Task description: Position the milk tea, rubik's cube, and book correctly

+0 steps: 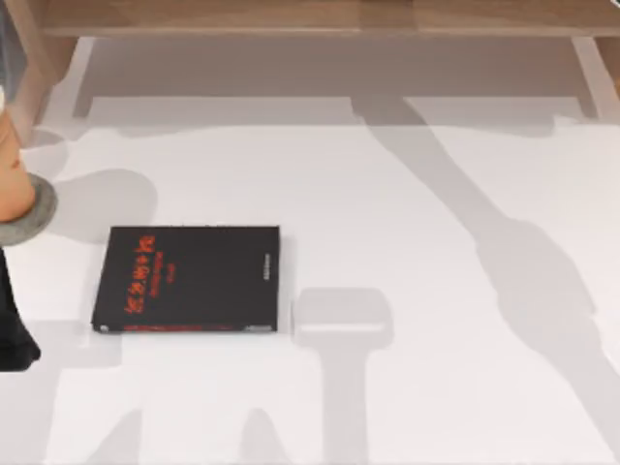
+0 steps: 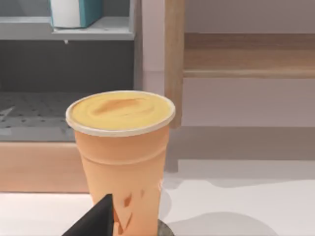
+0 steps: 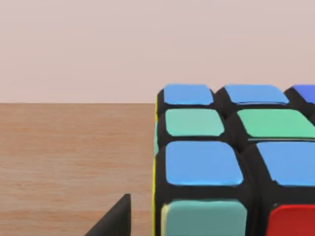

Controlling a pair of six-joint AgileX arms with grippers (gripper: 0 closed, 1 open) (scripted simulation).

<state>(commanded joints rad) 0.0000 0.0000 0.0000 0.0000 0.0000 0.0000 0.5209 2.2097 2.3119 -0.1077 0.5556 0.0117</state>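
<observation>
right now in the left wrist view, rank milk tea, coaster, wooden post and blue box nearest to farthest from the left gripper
1. milk tea, directly before the left gripper.
2. grey coaster, under the cup; too close to call.
3. wooden post, behind the cup.
4. blue box, on the grey shelf; hard to rank against the post.

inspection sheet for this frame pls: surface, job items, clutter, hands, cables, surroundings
Surface: white table, arm shadows across it.
Job items: milk tea upright on a grey coaster at the table's left edge; cube on a wooden surface; black book flat on the table, left of centre.
Clutter: blue box on the grey shelf.
Hands: left by the tea, right by the cube; fingers unclear.
Cables: nothing seen.
Surroundings: wooden shelf at the far edge.
</observation>
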